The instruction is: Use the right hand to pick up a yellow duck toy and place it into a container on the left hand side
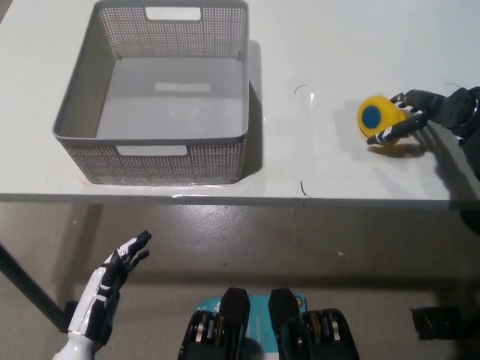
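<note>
The right hand is holding its fingers open at the duck at the table's right side, not gripping it yet. The basket is sitting empty well to the left, waiting for the drop. The left hand is idling below the near edge, fingers spread and holding nothing, clear of the route across.

A yellow duck toy with a blue disc, a grey mesh-patterned basket, a white table.
</note>
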Available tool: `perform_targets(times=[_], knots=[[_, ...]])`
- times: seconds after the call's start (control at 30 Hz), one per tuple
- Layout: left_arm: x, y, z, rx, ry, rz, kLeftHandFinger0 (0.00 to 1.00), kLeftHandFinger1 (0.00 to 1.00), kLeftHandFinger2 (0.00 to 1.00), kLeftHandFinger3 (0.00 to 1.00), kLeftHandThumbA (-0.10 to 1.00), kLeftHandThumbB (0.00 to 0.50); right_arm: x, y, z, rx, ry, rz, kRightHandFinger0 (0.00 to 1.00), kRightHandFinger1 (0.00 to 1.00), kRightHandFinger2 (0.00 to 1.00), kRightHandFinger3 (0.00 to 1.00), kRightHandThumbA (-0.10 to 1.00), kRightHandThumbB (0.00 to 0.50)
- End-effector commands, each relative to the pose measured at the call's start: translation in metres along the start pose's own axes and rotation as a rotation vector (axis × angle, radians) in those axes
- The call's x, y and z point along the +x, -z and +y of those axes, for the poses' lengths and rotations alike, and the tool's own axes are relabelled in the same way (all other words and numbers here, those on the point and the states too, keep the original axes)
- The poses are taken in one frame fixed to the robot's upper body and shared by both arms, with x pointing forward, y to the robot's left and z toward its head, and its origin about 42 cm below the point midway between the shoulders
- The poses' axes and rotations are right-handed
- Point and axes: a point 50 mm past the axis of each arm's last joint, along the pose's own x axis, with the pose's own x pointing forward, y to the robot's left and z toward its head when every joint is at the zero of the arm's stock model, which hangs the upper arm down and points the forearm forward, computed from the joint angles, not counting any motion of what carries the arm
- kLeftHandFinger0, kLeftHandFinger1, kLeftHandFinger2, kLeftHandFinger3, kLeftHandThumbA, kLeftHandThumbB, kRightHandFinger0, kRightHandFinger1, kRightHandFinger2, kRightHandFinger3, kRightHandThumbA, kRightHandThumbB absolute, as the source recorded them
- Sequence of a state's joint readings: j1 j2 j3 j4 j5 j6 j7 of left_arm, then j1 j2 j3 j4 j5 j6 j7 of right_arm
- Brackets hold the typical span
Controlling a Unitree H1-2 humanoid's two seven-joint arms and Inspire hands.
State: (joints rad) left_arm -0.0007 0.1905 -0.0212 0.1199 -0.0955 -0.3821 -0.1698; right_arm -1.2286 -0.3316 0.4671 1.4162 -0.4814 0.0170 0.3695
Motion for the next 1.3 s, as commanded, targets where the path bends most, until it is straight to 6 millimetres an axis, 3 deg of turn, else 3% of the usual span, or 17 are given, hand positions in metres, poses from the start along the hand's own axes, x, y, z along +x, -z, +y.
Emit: perform_targets(times=[0.0,0.13,0.17,0.2,0.23,0.27,0.33,0.37,0.4,0.43,0.53,0.67,0.9,1.03,1.13,1.27], knots=[[0.008,-0.009,0.001,0.004,0.011,-0.064,1.00,1.00,1.00,1.00,1.00,0.237,-0.008,-0.023,-0.029,-0.001,0.056,-0.055,1.00,1.00,1.00,1.00,1.00,0.455],[0.009,-0.009,0.000,0.001,0.020,-0.066,1.00,1.00,1.00,1.00,1.00,0.238,-0.006,-0.019,-0.024,0.053,0.081,-0.086,1.00,1.00,1.00,1.00,1.00,0.398],[0.009,-0.009,0.000,0.002,0.022,-0.068,1.00,1.00,1.00,1.00,1.00,0.235,-0.005,-0.018,-0.022,0.074,0.128,-0.090,1.00,1.00,1.00,1.00,0.92,0.371],[0.009,-0.009,0.000,0.003,0.023,-0.069,1.00,1.00,1.00,1.00,1.00,0.234,-0.005,-0.018,-0.022,0.080,0.143,-0.092,1.00,1.00,1.00,1.00,0.92,0.374],[0.008,-0.009,0.000,0.005,0.022,-0.066,1.00,1.00,1.00,1.00,1.00,0.231,-0.003,-0.016,-0.019,0.147,0.204,-0.097,0.73,0.59,0.66,0.71,0.71,0.366],[0.009,-0.010,0.000,0.006,0.023,-0.065,1.00,1.00,1.00,1.00,1.00,0.229,-0.003,-0.015,-0.018,0.165,0.235,-0.098,0.37,0.35,0.44,0.46,0.58,0.342],[0.011,-0.010,0.000,0.006,0.024,-0.067,1.00,1.00,1.00,1.00,1.00,0.236,-0.003,-0.014,-0.017,0.164,0.377,-0.110,0.02,0.27,0.45,0.31,0.18,0.253],[0.011,-0.010,0.000,0.006,0.025,-0.069,1.00,1.00,1.00,1.00,1.00,0.230,-0.003,-0.012,-0.015,0.206,0.424,-0.122,0.00,0.26,0.49,0.31,0.06,0.234],[0.010,-0.010,0.002,0.009,0.025,-0.068,1.00,1.00,1.00,1.00,1.00,0.229,-0.002,-0.012,-0.014,0.223,0.434,-0.128,0.00,0.32,0.57,0.34,0.05,0.213],[0.010,-0.010,0.002,0.006,0.026,-0.063,1.00,1.00,1.00,1.00,1.00,0.245,-0.003,-0.009,-0.013,0.238,0.460,-0.149,0.02,0.44,0.73,0.49,-0.06,0.145],[0.009,-0.010,0.001,0.001,0.026,-0.056,1.00,1.00,1.00,1.00,1.00,0.249,-0.004,-0.001,-0.013,0.270,0.500,-0.158,0.11,0.54,0.79,0.59,0.04,0.123],[0.007,-0.010,0.001,0.007,0.019,-0.052,1.00,1.00,1.00,1.00,1.00,0.237,-0.004,0.006,-0.013,0.283,0.507,-0.155,0.14,0.54,0.78,0.60,0.08,0.142],[0.007,-0.009,0.000,0.008,0.019,-0.049,1.00,1.00,1.00,1.00,1.00,0.251,-0.005,0.014,-0.012,0.317,0.515,-0.134,0.12,0.52,0.83,0.68,0.06,0.149],[0.007,-0.008,0.000,0.006,0.011,-0.045,1.00,1.00,1.00,1.00,1.00,0.266,-0.006,0.012,-0.015,0.328,0.536,-0.146,0.13,0.52,0.82,0.68,0.04,0.152],[0.008,-0.009,0.000,0.009,0.013,-0.047,1.00,1.00,1.00,1.00,1.00,0.258,-0.009,0.005,-0.024,0.376,0.595,-0.177,0.01,0.42,0.75,0.68,-0.10,0.137],[0.007,-0.010,0.001,0.011,0.009,-0.046,1.00,1.00,1.00,1.00,1.00,0.253,-0.018,-0.008,-0.041,0.448,0.698,-0.293,0.00,0.29,0.69,0.70,-0.10,0.115]])
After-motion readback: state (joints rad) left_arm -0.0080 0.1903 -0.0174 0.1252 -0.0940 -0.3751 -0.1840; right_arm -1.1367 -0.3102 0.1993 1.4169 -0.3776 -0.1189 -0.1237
